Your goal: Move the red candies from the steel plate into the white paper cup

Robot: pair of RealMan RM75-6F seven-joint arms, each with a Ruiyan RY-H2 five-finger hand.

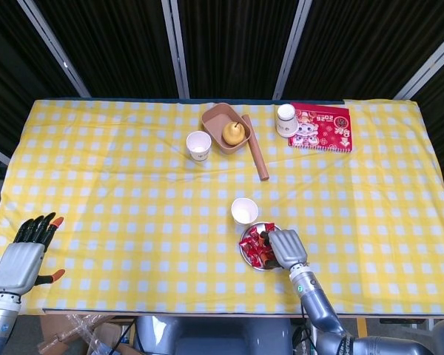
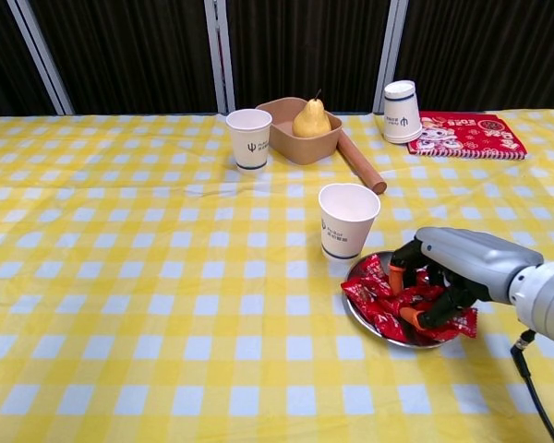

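A steel plate (image 2: 353, 320) (image 1: 243, 254) heaped with red candies (image 2: 373, 298) (image 1: 251, 244) sits near the table's front edge. Just behind it stands an upright white paper cup (image 2: 347, 220) (image 1: 244, 211). My right hand (image 2: 454, 266) (image 1: 285, 248) lies low over the right half of the plate, its fingers curled down into the heap and closed around some candies. Part of the heap is hidden under the palm. My left hand (image 1: 26, 255) hovers at the table's front left corner, fingers apart and empty; only the head view shows it.
At the back stand a second white cup (image 2: 248, 138), a brown tray (image 2: 286, 138) holding a pear (image 2: 310, 120), a wooden rolling pin (image 2: 360, 163), an upside-down cup (image 2: 400, 98) and a red booklet (image 2: 466, 134).
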